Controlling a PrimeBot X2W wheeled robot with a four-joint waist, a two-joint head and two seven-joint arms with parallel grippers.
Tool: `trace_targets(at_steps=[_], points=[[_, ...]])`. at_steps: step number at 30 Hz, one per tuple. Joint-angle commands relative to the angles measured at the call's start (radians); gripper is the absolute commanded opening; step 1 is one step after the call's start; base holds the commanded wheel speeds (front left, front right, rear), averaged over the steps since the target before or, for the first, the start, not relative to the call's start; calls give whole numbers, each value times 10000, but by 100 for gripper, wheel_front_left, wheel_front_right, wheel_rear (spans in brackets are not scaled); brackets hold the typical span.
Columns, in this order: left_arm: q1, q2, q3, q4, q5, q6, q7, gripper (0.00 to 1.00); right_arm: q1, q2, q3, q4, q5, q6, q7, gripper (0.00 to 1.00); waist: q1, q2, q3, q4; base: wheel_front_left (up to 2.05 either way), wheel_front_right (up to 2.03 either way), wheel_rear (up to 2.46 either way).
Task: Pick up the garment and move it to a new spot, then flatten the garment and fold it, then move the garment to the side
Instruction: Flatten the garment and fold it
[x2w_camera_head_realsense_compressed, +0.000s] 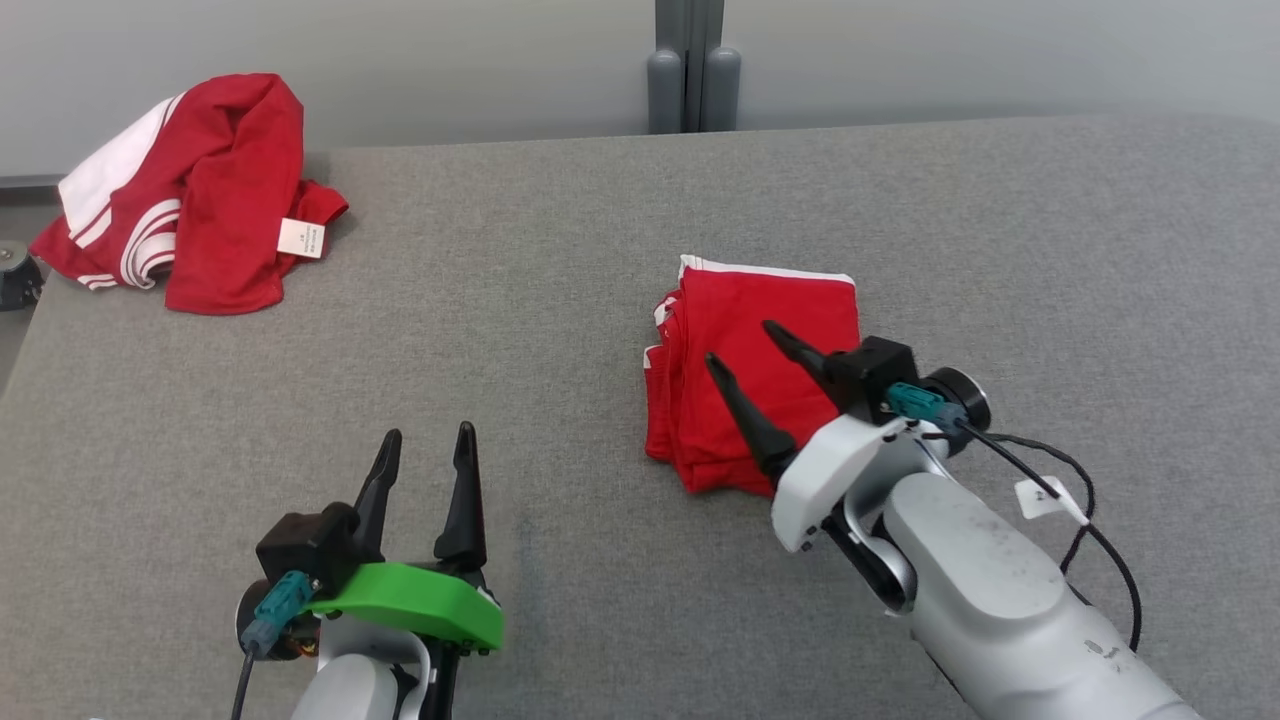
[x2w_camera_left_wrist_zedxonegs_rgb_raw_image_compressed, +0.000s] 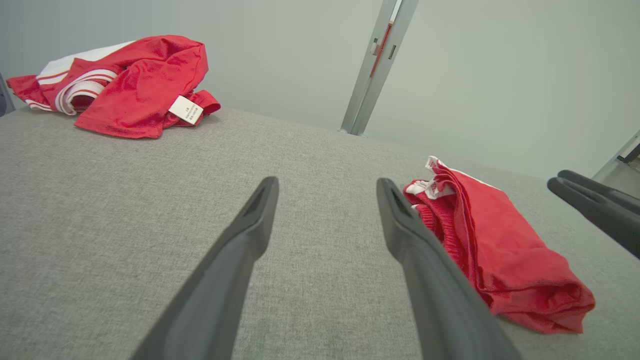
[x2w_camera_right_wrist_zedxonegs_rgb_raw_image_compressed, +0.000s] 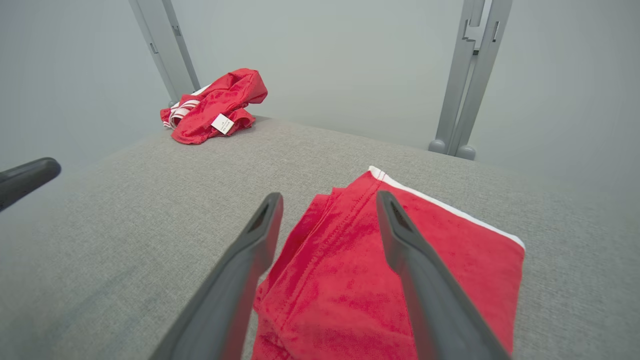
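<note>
The folded garment (x2w_camera_head_realsense_compressed: 760, 370) lies right of the table's (x2w_camera_head_realsense_compressed: 560, 250) centre, under the spread jaws of the right gripper (x2w_camera_head_realsense_compressed: 740, 342) (left gripper (x2w_camera_head_realsense_compressed: 428, 431) likewise spread, beside it).

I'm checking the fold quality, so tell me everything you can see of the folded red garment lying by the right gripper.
The folded red garment is a compact, roughly rectangular stack of soft, knit-looking fabric, with white trim along its far edge and layered edges showing on its left. It lies flat on the grey table, right of centre. The open right gripper sits over it; contact is unclear.
</note>
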Motion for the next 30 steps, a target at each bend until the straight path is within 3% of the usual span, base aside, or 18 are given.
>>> trace_targets(at_steps=[1, 9, 16, 30], points=[[-172, 39, 54, -68, 163, -54, -7, 100, 400, -84, -491, -336, -240, -15, -25, 100, 0, 0, -179, -165, 0, 0, 0], [114, -16, 375, -142, 709, -16, -7, 100, 2311, 56, -3390, -2180, -1470, -15, -27, 100, 0, 0, -563, -478, 0, 0, 0], [781, -50, 1019, -289, 976, -50, -7, 100, 3870, 231, -4929, -3374, -2002, -15, -28, 100, 0, 0, -749, -640, 0, 0, 0], [1678, -202, 1736, -544, 1367, -219, -7, 100, 4818, 284, -5309, -4029, -1735, -15, -29, 100, 0, 0, -807, -609, 0, 0, 0]])
